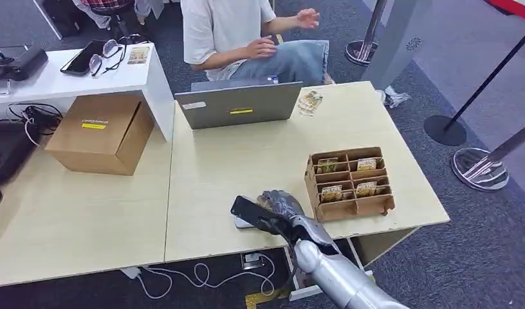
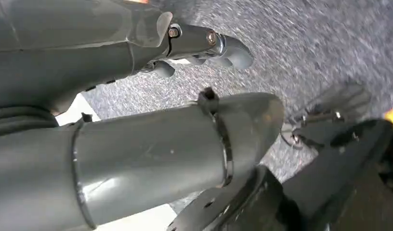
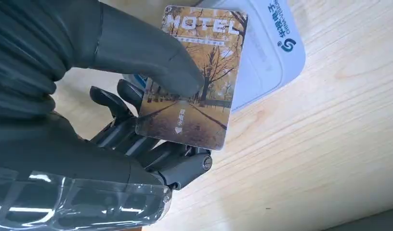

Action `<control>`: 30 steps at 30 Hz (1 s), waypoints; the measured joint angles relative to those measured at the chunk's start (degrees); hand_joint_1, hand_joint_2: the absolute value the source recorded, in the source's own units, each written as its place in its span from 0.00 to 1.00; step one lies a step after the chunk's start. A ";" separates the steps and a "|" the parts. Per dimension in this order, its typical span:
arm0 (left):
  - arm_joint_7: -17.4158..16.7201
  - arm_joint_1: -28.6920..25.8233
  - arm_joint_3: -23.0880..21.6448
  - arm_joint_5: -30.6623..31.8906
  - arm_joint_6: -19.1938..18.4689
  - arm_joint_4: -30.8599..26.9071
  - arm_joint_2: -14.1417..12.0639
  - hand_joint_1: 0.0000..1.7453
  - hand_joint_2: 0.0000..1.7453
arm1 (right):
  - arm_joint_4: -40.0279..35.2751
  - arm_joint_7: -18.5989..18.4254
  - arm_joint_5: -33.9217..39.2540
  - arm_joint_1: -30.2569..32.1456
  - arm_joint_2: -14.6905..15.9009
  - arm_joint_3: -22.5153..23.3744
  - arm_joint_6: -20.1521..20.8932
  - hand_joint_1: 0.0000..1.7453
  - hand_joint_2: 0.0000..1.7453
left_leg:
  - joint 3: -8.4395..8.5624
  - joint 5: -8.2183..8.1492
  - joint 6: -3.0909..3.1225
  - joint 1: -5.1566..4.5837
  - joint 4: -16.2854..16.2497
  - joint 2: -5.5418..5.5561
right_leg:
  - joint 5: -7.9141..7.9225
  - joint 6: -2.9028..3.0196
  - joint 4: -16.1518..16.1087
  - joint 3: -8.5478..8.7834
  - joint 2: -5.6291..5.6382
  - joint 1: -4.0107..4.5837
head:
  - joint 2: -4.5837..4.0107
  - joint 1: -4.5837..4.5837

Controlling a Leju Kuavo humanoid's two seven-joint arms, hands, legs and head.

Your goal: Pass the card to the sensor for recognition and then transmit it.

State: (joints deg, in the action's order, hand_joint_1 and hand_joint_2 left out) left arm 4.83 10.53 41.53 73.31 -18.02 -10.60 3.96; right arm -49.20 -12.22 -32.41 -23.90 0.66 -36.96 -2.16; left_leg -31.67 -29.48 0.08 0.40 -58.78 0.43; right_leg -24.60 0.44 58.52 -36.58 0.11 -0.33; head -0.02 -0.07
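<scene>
Light wood-grain desk (image 1: 247, 167), two tops butted side by side. On right top: open grey laptop (image 1: 238, 104) at far edge, small loose pile of cards (image 1: 309, 102) beside it, brown cardboard compartment box (image 1: 349, 183) near right front, white rounded sensor pad (image 3: 267, 53) at front edge. On left top: closed brown cardboard carton (image 1: 100, 132).

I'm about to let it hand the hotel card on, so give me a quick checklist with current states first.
1. Card held: ok, pinched between the thumb and fingers of the right hand.
2. Card over the white sensor: ok, its end overlaps it.
3. Recognition confirmed: cannot tell, no indicator shows.
4. Receiver ready: not ok, the person across the table extends no hand toward the robot.
5. Path forward: not ok, the laptop stands between.
6. Left hand free: ok, hanging over the floor.
</scene>
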 joint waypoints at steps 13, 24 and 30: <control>0.15 1.87 -4.62 -0.13 -5.04 -3.24 -1.79 0.00 0.00 | 1.47 -0.02 -0.31 -0.13 -1.12 0.46 -0.07 1.00 1.00 | 0.01 0.01 -0.02 0.00 0.00 -0.03 | 0.02 0.02 0.01 0.00 0.02 -0.01 | 0.00 -0.02; -0.13 1.47 -11.77 -8.66 -12.63 -8.73 -2.49 0.00 0.00 | 1.44 0.41 -1.84 -0.05 -1.75 1.90 -0.61 1.00 1.00 | 0.01 0.02 -0.03 0.01 0.00 -0.03 | 0.02 0.03 0.02 0.00 0.02 0.01 | 0.00 0.00; -4.22 -0.44 -21.10 -19.31 -12.34 -14.78 -2.89 0.00 0.00 | 0.85 -0.13 -3.26 0.01 -2.01 4.31 -1.68 1.00 1.00 | 0.01 0.02 -0.03 0.01 0.00 -0.03 | 0.02 0.03 0.02 0.00 0.02 0.00 | 0.00 0.00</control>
State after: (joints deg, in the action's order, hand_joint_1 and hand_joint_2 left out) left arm 0.61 10.09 20.43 54.00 -30.36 -25.38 1.07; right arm -48.35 -12.35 -35.67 -23.90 -1.36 -32.65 -3.85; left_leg -31.66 -29.46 0.05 0.41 -58.78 0.40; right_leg -24.58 0.47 58.54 -36.58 0.14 -0.33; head -0.02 -0.07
